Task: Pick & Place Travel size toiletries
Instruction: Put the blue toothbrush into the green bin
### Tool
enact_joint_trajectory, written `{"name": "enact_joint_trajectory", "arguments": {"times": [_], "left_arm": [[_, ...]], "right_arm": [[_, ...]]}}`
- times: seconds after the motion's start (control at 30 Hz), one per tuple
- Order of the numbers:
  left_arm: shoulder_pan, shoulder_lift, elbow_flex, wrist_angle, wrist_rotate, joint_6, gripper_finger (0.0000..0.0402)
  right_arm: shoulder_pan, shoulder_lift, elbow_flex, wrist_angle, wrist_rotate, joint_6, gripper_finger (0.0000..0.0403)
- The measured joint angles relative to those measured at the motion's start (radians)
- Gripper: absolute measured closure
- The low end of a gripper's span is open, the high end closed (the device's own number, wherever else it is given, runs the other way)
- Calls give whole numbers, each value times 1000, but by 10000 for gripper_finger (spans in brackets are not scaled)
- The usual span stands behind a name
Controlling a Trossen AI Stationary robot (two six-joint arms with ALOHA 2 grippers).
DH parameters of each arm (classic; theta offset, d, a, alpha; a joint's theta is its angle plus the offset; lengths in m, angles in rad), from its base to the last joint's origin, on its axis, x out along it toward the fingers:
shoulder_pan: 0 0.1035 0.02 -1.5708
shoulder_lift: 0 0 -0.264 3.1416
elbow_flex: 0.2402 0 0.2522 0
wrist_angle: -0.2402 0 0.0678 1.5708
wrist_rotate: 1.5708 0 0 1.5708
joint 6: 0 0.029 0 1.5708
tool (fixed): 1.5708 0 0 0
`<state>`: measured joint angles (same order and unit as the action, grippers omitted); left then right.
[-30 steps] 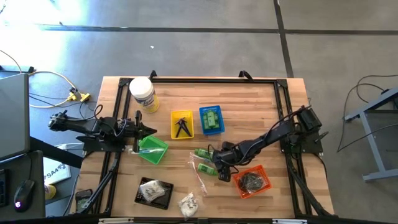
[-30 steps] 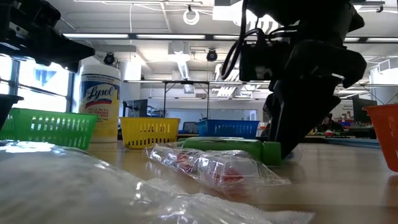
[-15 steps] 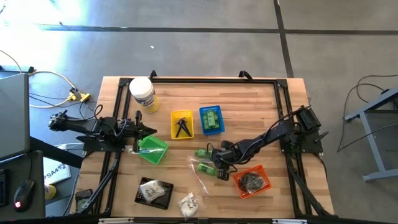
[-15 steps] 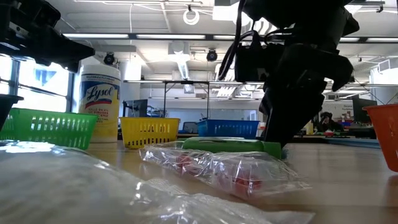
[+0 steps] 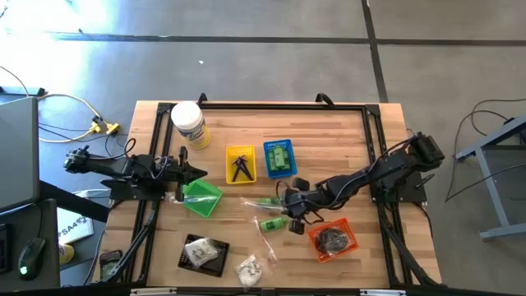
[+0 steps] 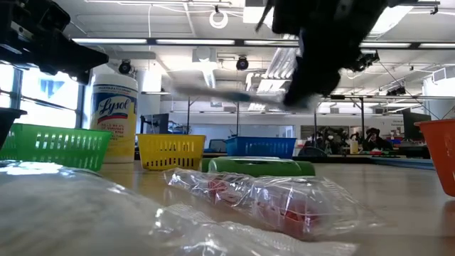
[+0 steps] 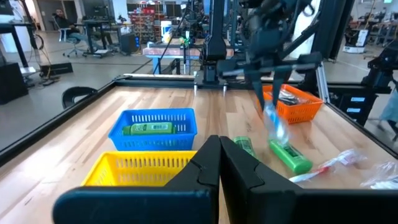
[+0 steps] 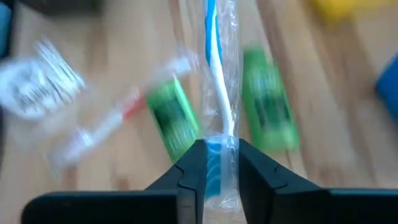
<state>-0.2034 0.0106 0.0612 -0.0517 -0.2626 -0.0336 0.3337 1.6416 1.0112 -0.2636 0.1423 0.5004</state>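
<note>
Right tool point(image 8: 213, 163) clamped on long clear packet point(image 8: 217, 81) (white-and-blue toothbrush inside), above two green tubes point(image 8: 268, 107)

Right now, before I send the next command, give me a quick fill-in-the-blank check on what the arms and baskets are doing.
1. The right gripper is shut on a long clear packet holding a white and ____ toothbrush.
2. The green bottle already put away lies in the ____ basket.
3. The black pieces sit in the ____ basket.
4. The left gripper waits beside the ____ basket.

Missing words: blue; blue; yellow; green
</note>
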Motion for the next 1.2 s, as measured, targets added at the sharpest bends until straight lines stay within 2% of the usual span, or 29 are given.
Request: {"name": "enact_joint_trajectory", "arguments": {"times": [0.2, 0.3, 0.37, 0.57, 0.73, 0.87, 1.0, 1.2], "left_arm": [[0, 2, -1, 21, 3, -1, 402], [0, 7, -2, 57, 32, -2, 400], [0, 8, -2, 85, 70, -1, 392], [0, 29, -40, 290, 120, 23, 318], [0, 66, -41, 397, 105, 38, 238], [0, 105, -42, 467, 108, 52, 189], [0, 178, -21, 512, 109, 56, 166], [0, 364, 45, 605, 103, 115, 162]], "right_arm": [[-23, -8, 0, 265, 113, -136, 341], [-59, 2, 2, 409, 97, -219, 333], [-90, 2, 0, 488, 45, -263, 336], [-177, 2, 1, 669, -71, -321, 343], [-227, 2, 2, 725, -106, -349, 342], [-253, 22, 2, 789, -126, -355, 341], [-275, 81, 21, 837, -167, -356, 341], [-284, 177, 123, 837, -173, -391, 340]]}}
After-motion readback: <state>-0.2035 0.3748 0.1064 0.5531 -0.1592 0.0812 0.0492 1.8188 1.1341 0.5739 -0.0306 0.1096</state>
